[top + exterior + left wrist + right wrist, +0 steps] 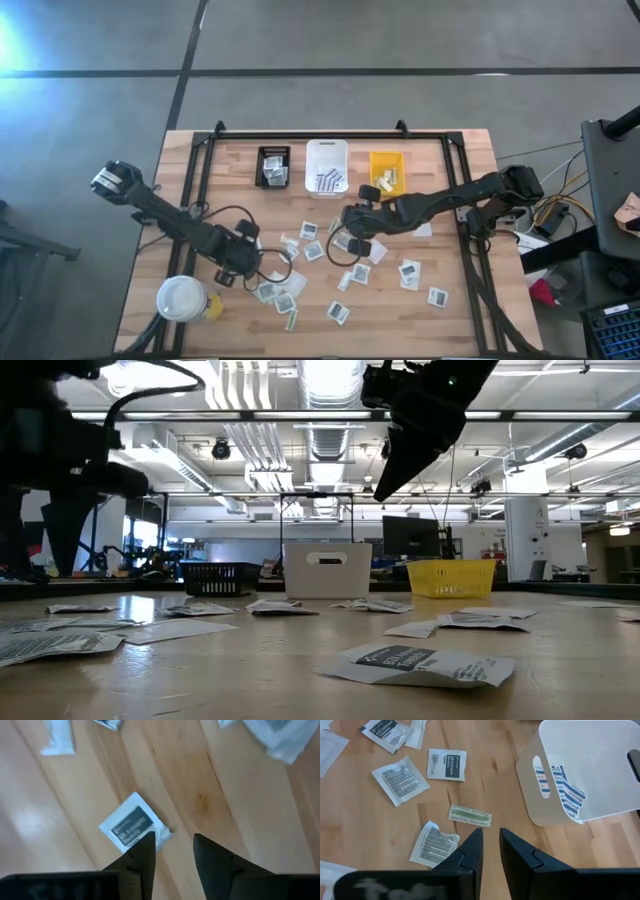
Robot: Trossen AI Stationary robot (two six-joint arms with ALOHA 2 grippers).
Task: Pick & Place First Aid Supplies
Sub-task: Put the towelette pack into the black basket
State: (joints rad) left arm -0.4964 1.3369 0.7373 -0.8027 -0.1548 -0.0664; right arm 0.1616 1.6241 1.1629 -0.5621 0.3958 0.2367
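Note:
First aid supplies lie flat and scattered on the wooden table (450, 320): white square packets (338, 312), some with dark printed patches, and pale yellow-green strips (470, 815). My left gripper (174, 845) hangs open over bare wood, points down, and touches nothing. A dark-patched white packet (134, 826) lies just beside one of its fingers. My right gripper (491, 844) hovers near the table's middle (347, 226), slanting down, with a narrow gap between its fingers and nothing in it. A strip and a printed packet (434, 845) lie just ahead of it.
Three small bins stand in a row at the far edge: black (273, 167), white (327, 165) with blue-striped packets inside (562, 790), and yellow (387, 172). A large white-lidded cup (182, 298) stands near the front left. Black frame rails run along the table's sides.

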